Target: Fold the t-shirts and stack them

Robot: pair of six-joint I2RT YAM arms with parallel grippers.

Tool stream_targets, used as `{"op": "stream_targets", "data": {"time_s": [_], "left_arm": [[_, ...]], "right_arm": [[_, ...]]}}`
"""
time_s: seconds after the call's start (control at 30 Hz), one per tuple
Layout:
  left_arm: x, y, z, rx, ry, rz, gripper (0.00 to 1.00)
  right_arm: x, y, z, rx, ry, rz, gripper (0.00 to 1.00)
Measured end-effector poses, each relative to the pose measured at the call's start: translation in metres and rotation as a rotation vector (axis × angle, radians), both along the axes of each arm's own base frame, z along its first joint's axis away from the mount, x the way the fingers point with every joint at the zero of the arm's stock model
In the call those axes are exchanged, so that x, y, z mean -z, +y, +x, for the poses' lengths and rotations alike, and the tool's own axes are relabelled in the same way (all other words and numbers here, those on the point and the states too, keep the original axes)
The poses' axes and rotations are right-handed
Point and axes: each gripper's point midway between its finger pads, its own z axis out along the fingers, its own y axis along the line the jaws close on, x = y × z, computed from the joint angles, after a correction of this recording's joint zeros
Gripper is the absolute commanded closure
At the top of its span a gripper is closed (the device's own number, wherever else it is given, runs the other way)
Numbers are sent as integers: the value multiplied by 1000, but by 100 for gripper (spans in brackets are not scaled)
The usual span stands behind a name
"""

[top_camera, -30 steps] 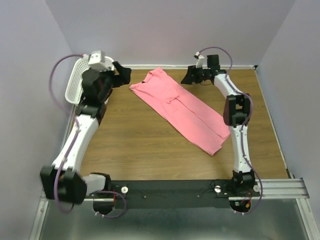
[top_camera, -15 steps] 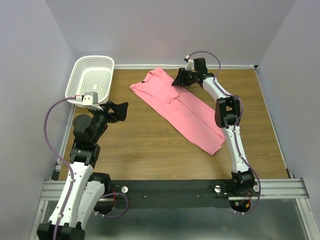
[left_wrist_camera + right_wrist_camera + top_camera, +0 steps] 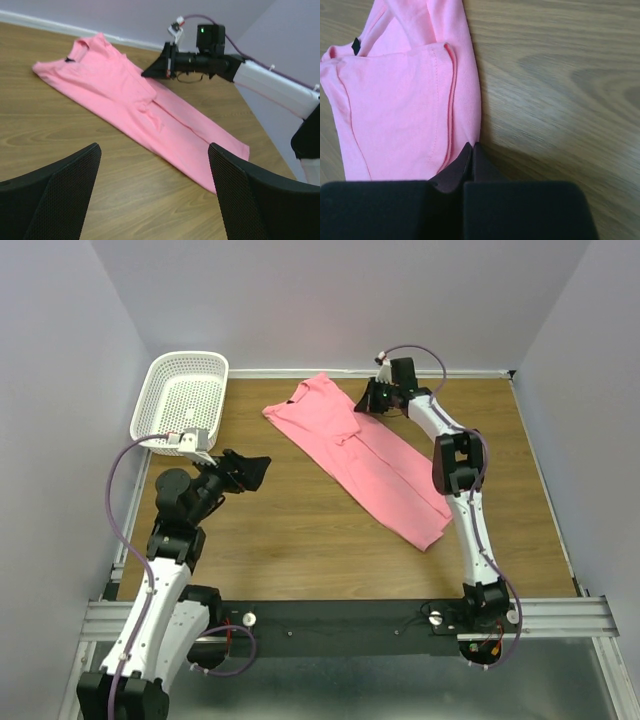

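Pink t-shirt (image 3: 360, 455) edge pinched: right end effector (image 3: 472, 146) (shut); left end effector (image 3: 258, 472) spread, empty.

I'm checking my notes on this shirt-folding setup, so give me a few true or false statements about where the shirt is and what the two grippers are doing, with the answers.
1. The t-shirt lies inside the basket. False: it lies on the wooden table, apart from the basket.
2. The left gripper is open. True.
3. The right gripper stands wide open above the middle of the t-shirt. False: it is shut, with its tips at the t-shirt's edge.
4. The t-shirt is plain pink, with no print showing. True.
5. The left gripper is touching the t-shirt. False: it is over bare table, clear of the cloth.
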Motion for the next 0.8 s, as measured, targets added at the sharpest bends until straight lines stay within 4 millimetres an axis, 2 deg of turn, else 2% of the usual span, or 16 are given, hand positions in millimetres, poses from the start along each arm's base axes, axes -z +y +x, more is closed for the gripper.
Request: {"op": "stream_targets", "data": {"time_s": [0.1,0.17,0.23,0.3,0.37,0.4,0.43,0.47,0.53,0.57,0.6,0.67,0.73,0.8], "left_arm": [[31,-16,3,77,94,-16,7],[55,-38,1,145,179,-15,7],[71,-67,-10,232,242,-10,7],[80,-98,-22,322,273,-10,8],[91,-128,-34,399,314,-16,8],[98,-146,-43,438,342,-23,8],[105,-158,-48,455,365,-26,8],[111,-169,-53,469,395,-38,8],[127,-199,-71,520,453,-52,8],[134,-210,-79,537,480,-57,8],[144,-225,-89,552,528,-65,8],[159,-247,-103,574,587,-62,10],[176,-276,-122,608,657,-57,12],[190,-293,-135,624,718,-61,12]], "right_arm": [[1,-19,3,57,8,-18,99],[1,-41,4,100,20,-31,99],[0,-73,4,160,34,-52,99],[2,-114,2,234,54,-73,99],[2,-145,-3,291,71,-89,93],[2,-166,-9,324,85,-101,81],[2,-176,-12,340,90,-110,71],[2,-196,-19,370,99,-124,52],[0,-215,-29,399,113,-138,39],[-5,-226,-34,408,105,-145,36],[-6,-235,-45,410,105,-179,26],[-11,-247,-67,398,108,-227,21],[-17,-253,-88,360,91,-270,16],[-27,-254,-112,300,66,-309,12]]}}
